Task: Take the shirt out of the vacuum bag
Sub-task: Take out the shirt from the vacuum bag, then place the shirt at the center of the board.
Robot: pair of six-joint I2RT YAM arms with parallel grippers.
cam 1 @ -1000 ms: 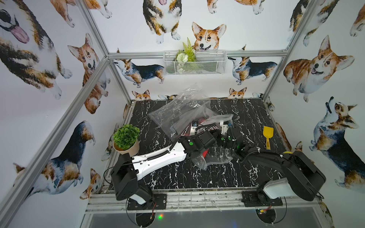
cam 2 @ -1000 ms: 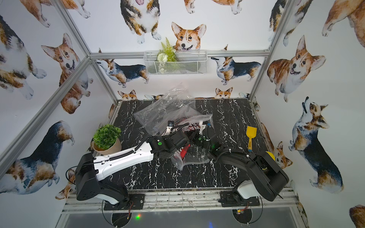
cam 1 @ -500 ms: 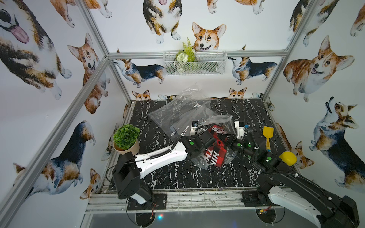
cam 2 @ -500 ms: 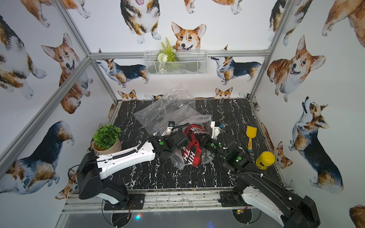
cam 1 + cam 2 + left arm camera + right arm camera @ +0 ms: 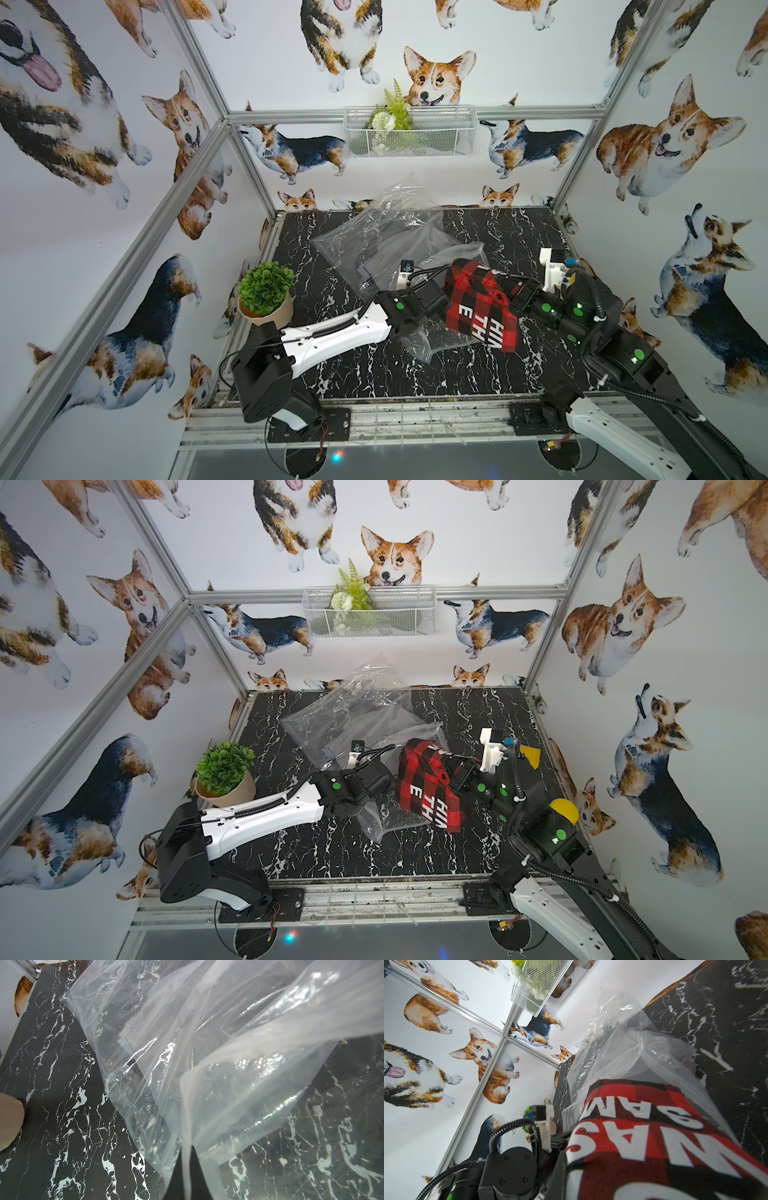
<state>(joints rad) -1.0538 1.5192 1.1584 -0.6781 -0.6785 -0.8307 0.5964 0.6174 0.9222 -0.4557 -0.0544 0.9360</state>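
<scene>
- The shirt [image 5: 478,309], red-and-black check with white lettering, hangs bunched just above the table [image 5: 374,374], a little right of centre; most of it is outside the vacuum bag [image 5: 390,241]; in the right wrist view clear film drapes over its far end, so I judge it not fully free.
- The vacuum bag lies crumpled from the table's centre toward the back wall; its mouth faces the shirt; a loose flap of plastic lies under the cloth.
- The right gripper [image 5: 508,289] is clamped tight on a fold at the shirt's side; the cloth hangs from it.
- The left gripper [image 5: 187,1167] is pinched closed on the bag's edge strip, which runs between its fingers; this should anchor the bag.
- Done, as far as I can see: mouth open, shirt mostly drawn out; left: pull the last end clear of the plastic and set it apart from the bag.
- The potted plant [image 5: 266,291] stands by the table's left edge, well apart from the bag; a wire basket [image 5: 409,133] hangs on the back wall.
</scene>
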